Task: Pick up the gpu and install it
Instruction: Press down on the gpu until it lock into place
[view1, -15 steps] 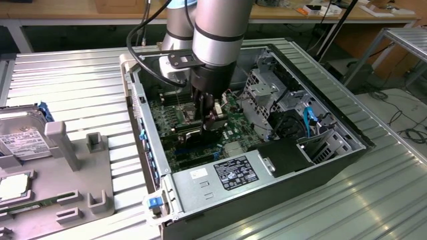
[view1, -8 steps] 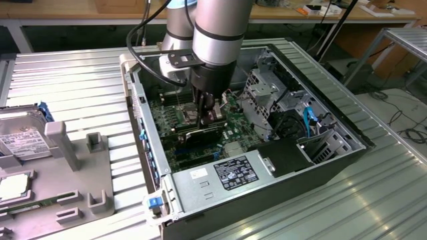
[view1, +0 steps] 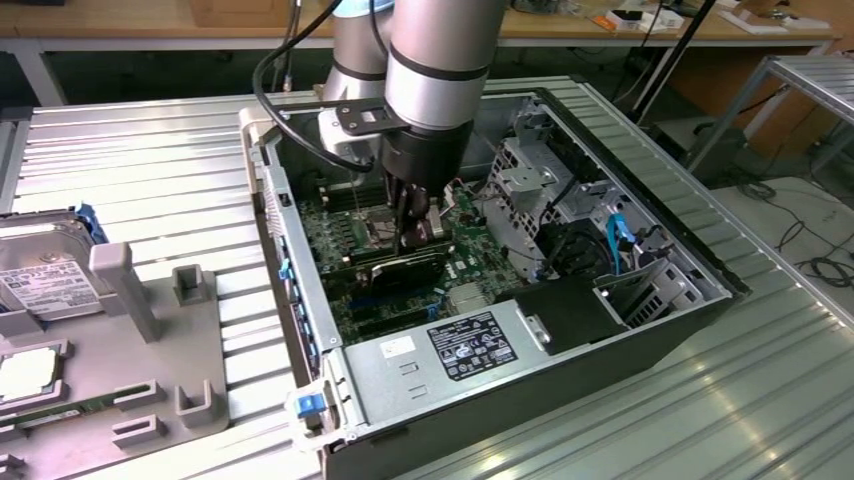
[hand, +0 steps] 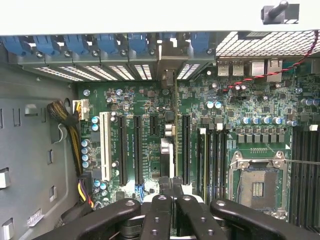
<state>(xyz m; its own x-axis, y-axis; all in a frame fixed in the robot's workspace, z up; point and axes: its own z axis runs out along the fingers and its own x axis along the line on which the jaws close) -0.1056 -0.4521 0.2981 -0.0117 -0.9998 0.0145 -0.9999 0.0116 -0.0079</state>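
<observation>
Inside the open computer case (view1: 271, 210), the gripper (view1: 411, 232) pinches the gpu (view1: 398, 266) by its upper edge, the card standing on edge straight below it over the motherboard (view1: 334, 235), long axis running toward the exterior view's left wall.

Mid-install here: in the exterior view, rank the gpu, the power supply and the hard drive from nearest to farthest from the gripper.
1. gpu: held by the gripper, upright inside the case.
2. power supply: inside the case, in the corner nearer the camera.
3. hard drive: outside the case, on the grey fixture at the exterior view's left.
</observation>
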